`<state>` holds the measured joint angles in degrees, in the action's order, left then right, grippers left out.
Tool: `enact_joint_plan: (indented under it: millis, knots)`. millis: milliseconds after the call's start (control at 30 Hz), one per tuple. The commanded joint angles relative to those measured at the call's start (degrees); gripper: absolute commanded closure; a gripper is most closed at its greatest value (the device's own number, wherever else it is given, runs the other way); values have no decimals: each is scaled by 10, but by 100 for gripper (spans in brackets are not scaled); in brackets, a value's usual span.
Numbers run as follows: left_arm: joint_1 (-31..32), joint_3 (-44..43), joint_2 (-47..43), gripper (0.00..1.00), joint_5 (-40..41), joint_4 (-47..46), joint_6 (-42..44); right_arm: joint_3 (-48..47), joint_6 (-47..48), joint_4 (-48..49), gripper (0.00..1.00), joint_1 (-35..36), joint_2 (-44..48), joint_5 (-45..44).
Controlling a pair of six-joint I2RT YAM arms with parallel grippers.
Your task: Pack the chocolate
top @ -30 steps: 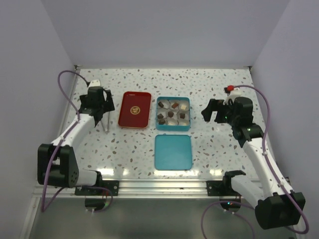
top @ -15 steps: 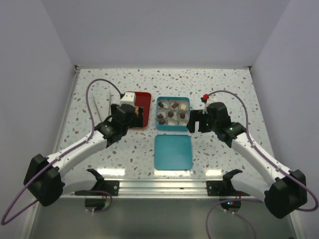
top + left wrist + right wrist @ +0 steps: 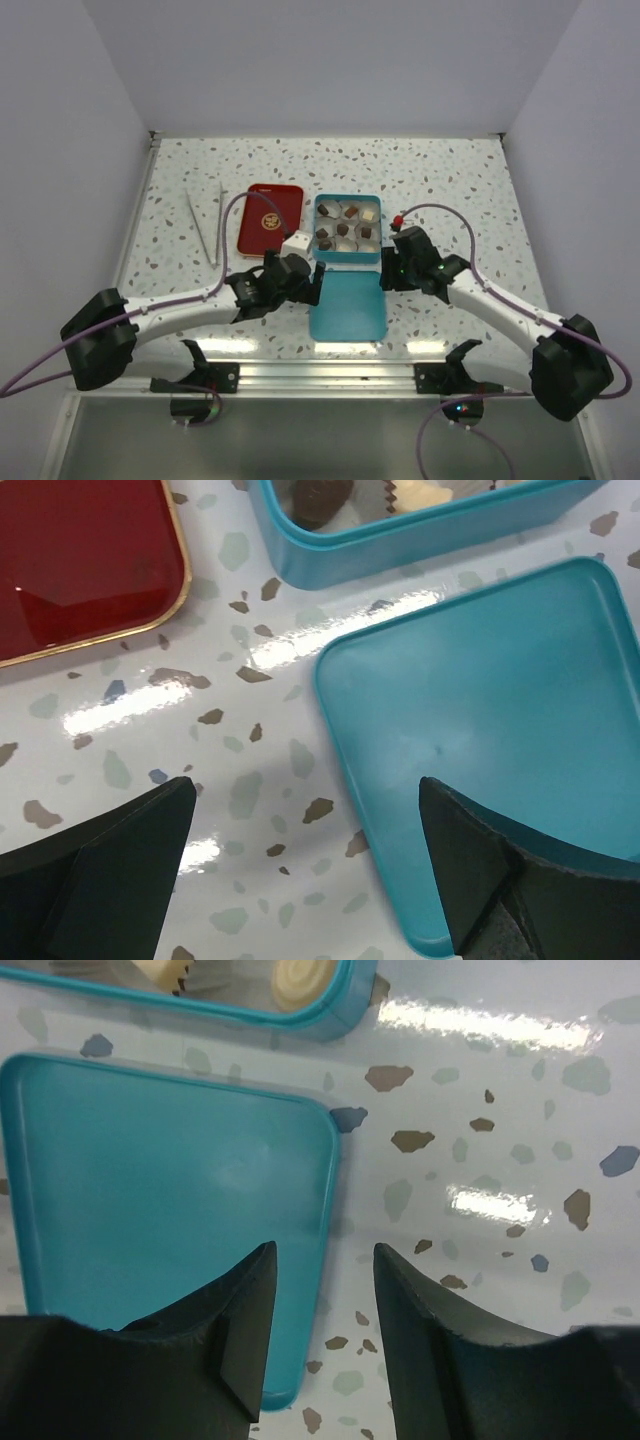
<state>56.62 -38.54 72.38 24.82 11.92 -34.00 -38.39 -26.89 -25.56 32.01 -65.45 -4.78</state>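
The chocolate [image 3: 342, 229] sits in paper cups inside the teal tin [image 3: 347, 259]; it is several dark pieces and a few cream ones. A dark piece [image 3: 320, 495] and a cream round piece [image 3: 305, 978] show at the top of the wrist views. The tin's flat teal lid [image 3: 347, 310] lies just in front of the tin. My left gripper [image 3: 305, 785] is open wide, low over the lid's [image 3: 500, 700] left rim. My right gripper [image 3: 323, 1250] straddles the lid's [image 3: 150, 1160] right rim, jaws narrowed but apart, gripping nothing.
A red tray [image 3: 270, 220] with a gold emblem lies left of the tin. Two thin white sticks [image 3: 205, 225] lie further left on the speckled table. Both arms reach in low from the near corners.
Both arms have swung in from the table's sides to the lid's left and right edges. The right jaws have narrowed; the left stay wide.
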Motion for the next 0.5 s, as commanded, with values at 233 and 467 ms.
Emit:
enact_joint_plan:
  millis: [233,467]
  knots:
    - [21,15,22,0,-26,-75,-44,34,-50,33,62,33,-52,-16]
    - [21,15,10,0,-12,-54,-41,44,-56,81,64,39,-78,3]
